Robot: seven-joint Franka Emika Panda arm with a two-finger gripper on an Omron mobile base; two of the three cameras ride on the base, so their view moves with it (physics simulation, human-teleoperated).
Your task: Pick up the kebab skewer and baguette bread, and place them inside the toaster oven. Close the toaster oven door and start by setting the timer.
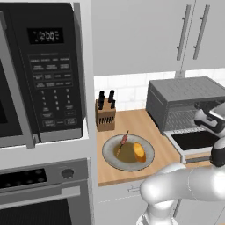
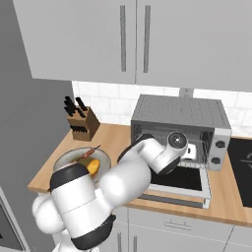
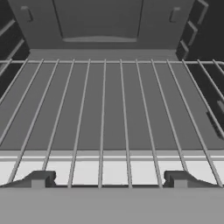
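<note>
The pincer (image 3: 108,179) points into the open mouth of the toaster oven (image 1: 184,94), its two dark fingertips (image 3: 41,178) set wide apart with nothing between them. Straight ahead in the hand view, toward twelve o'clock, the wire rack (image 3: 109,109) runs back to the oven's rear wall, and the rack is bare.

In the left base view, the hand sits at the oven opening at about three o'clock in the picture. The toaster oven door (image 1: 195,140) hangs down flat just below it.

Both foods lie away from the pincer, on a round grey plate (image 1: 112,160) on the wooden surface (image 1: 136,123), to the left of the oven. From the pincer they lie toward eight o'clock in that view. The kebab skewer (image 1: 123,140) lies on the far left part of the plate, with its long axis running from one o'clock to seven o'clock. The baguette bread (image 1: 139,152) lies just beside it on the right, nearer the oven, its long axis roughly twelve to six.

A knife block (image 1: 105,114) stands behind the plate, at about eleven o'clock from it. The lowered door stands between the pincer and the plate, so the arm would probably need to draw back and lift clear of it first.
</note>
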